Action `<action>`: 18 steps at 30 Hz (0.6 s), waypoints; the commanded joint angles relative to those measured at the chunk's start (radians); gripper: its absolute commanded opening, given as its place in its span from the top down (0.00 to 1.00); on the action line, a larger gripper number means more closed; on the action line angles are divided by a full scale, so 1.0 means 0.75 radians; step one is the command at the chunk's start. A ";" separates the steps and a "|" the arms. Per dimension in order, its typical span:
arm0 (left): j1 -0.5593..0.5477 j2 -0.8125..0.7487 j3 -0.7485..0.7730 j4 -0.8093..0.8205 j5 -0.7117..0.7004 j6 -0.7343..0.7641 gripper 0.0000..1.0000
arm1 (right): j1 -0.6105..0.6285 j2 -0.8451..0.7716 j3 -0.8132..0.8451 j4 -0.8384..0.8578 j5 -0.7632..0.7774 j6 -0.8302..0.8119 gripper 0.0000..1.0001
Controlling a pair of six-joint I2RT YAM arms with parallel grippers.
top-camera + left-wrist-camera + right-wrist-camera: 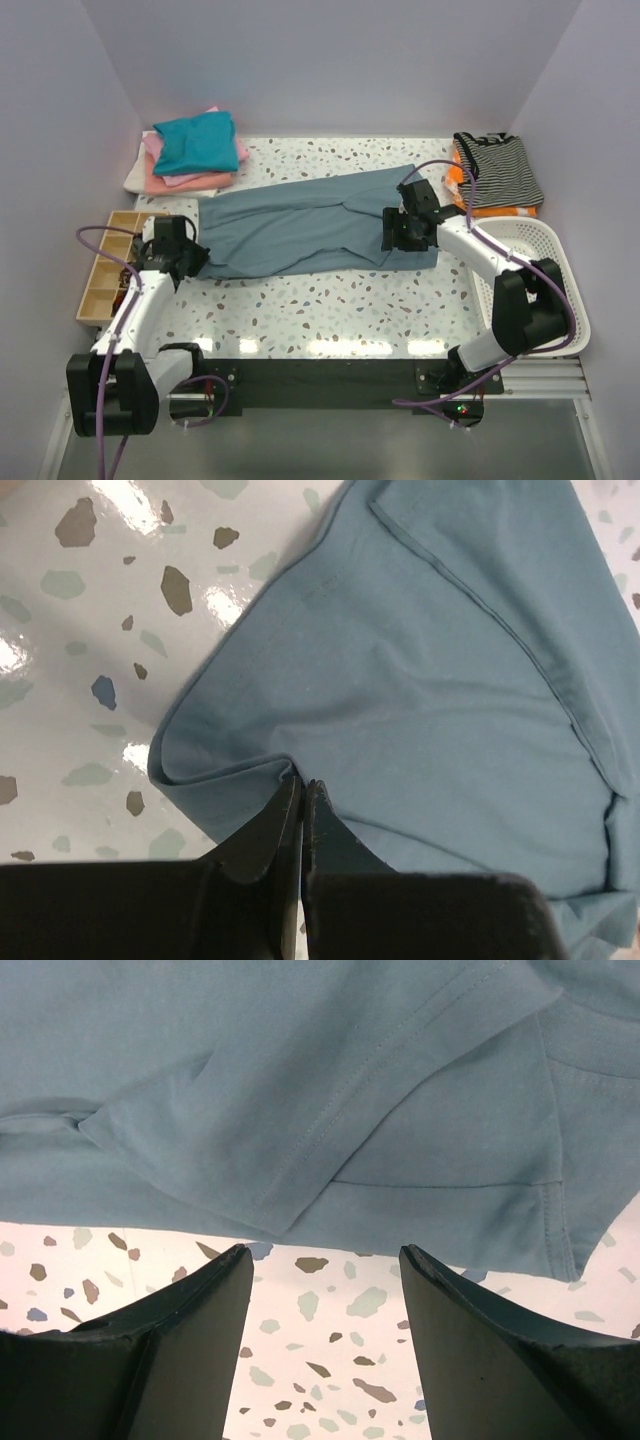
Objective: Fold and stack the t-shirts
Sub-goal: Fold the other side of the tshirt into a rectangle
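Observation:
The slate-blue t-shirt (310, 225) lies folded lengthwise across the middle of the speckled table. My left gripper (190, 262) is shut on its left edge; in the left wrist view the jaws (302, 780) pinch a fold of the blue cloth (440, 700). My right gripper (405, 238) is open just off the shirt's near right edge; in the right wrist view it (325, 1250) stands over bare table with the shirt's hem (330, 1110) just beyond the tips. A folded stack with a teal shirt (196, 141) on pink and white ones sits at the back left.
A wooden compartment tray (105, 265) stands at the left edge beside my left arm. A white laundry basket (550, 270) is at the right, with striped and orange clothes (500, 172) behind it. Walls close in the table at back and sides.

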 commanded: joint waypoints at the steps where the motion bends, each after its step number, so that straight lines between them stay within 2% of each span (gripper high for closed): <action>1: 0.013 0.083 0.046 0.140 -0.123 0.017 1.00 | -0.005 0.000 0.061 -0.016 0.061 -0.036 0.35; 7: 0.024 0.095 0.044 0.148 -0.256 0.023 1.00 | -0.011 -0.006 0.065 -0.031 0.083 -0.038 0.35; 18: 0.028 0.218 0.054 0.214 -0.355 0.074 1.00 | -0.034 -0.004 0.069 -0.033 0.085 -0.036 0.35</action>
